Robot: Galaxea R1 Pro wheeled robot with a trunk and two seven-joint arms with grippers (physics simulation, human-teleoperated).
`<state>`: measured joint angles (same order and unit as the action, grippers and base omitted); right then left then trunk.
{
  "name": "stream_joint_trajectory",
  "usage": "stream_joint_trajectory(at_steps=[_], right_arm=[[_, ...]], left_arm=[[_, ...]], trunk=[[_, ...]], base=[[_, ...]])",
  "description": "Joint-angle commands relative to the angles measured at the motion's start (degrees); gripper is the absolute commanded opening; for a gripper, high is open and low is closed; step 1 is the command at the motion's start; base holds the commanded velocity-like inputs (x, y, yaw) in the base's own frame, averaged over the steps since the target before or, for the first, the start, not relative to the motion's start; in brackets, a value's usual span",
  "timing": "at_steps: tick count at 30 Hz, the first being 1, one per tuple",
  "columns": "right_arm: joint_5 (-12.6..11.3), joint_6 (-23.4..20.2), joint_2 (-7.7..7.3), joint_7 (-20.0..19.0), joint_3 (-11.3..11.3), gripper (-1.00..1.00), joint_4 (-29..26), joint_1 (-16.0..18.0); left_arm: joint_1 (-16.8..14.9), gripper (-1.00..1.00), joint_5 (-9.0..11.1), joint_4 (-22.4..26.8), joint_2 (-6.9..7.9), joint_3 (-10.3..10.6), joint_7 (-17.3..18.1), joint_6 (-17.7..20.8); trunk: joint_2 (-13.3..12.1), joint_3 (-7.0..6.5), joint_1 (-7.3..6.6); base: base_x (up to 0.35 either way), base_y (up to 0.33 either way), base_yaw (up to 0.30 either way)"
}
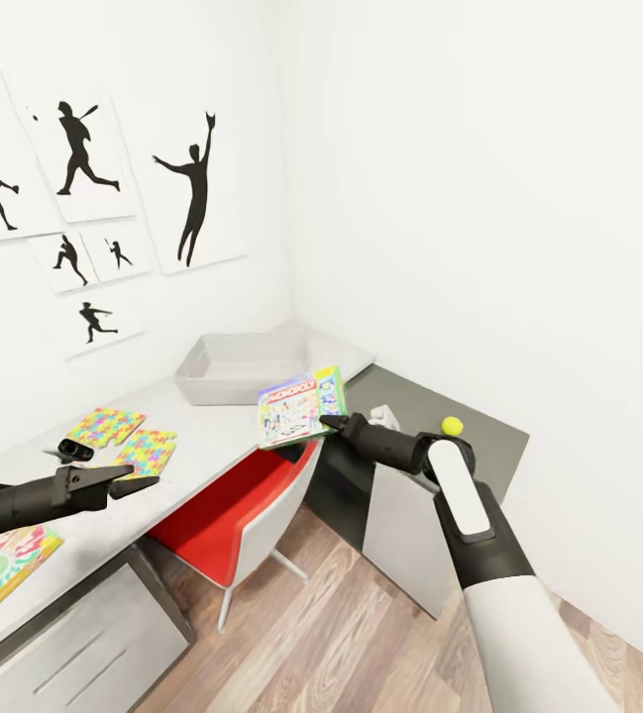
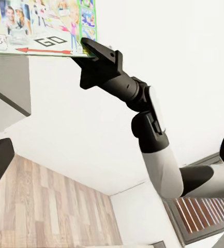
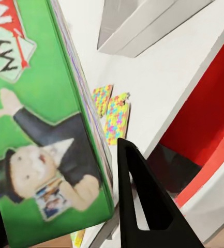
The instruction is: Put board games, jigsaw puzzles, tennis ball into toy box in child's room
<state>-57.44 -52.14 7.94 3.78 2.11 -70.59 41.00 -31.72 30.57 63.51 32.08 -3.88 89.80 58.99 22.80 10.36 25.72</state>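
My right gripper (image 1: 329, 422) is shut on the edge of a Monopoly board game (image 1: 300, 405), holding it in the air over the desk's front edge, just short of the grey toy box (image 1: 224, 392). The right wrist view shows the game's green cover (image 3: 44, 129) pressed against one black finger (image 3: 143, 201). Two bright jigsaw puzzles (image 1: 104, 426) (image 1: 147, 451) lie flat on the desk. Another board game (image 1: 4, 564) lies at the desk's near left. A tennis ball (image 1: 452, 426) rests on a dark grey surface to the right. My left gripper (image 1: 135, 480) hovers open and empty near the puzzles.
A red chair (image 1: 242, 510) is tucked under the white desk (image 1: 212, 441). A small black object (image 1: 73, 449) sits beside the puzzles. Drawers (image 1: 83, 634) stand below the desk's left end. White walls close the corner behind the toy box.
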Motion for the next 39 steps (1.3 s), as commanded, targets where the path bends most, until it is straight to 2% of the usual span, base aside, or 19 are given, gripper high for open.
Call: stream_joint_trajectory(at_steps=[1,15,23,39], right_arm=[[-0.59,-0.16,0.0,0.41,-0.08,-1.0,-0.03,0.05],[-0.38,-0.16,-0.12,0.5,-0.09,-1.0,-0.2,0.04],[-0.23,-0.14,-0.09,0.52,-0.05,-1.0,-0.18,0.04],[-0.21,-0.1,-0.03,0.52,0.0,-1.0,-0.08,0.04]], left_arm=[[-0.07,1.0,-0.09,0.02,-0.02,-0.33,0.2,0.64],[-0.1,1.0,-0.24,0.03,-0.13,-0.9,0.2,0.44],[-0.1,1.0,-0.19,0.03,-0.02,-0.87,0.2,0.5],[-0.1,1.0,-0.06,-0.19,0.16,-1.11,0.2,0.51]], trunk=[[0.11,0.1,0.07],[0.11,0.05,0.07],[0.11,-0.11,0.07],[0.11,-0.28,0.07]], base=[[0.326,0.0,0.222],[0.213,-0.122,0.044],[0.239,-0.092,0.251],[0.268,0.023,0.281]])
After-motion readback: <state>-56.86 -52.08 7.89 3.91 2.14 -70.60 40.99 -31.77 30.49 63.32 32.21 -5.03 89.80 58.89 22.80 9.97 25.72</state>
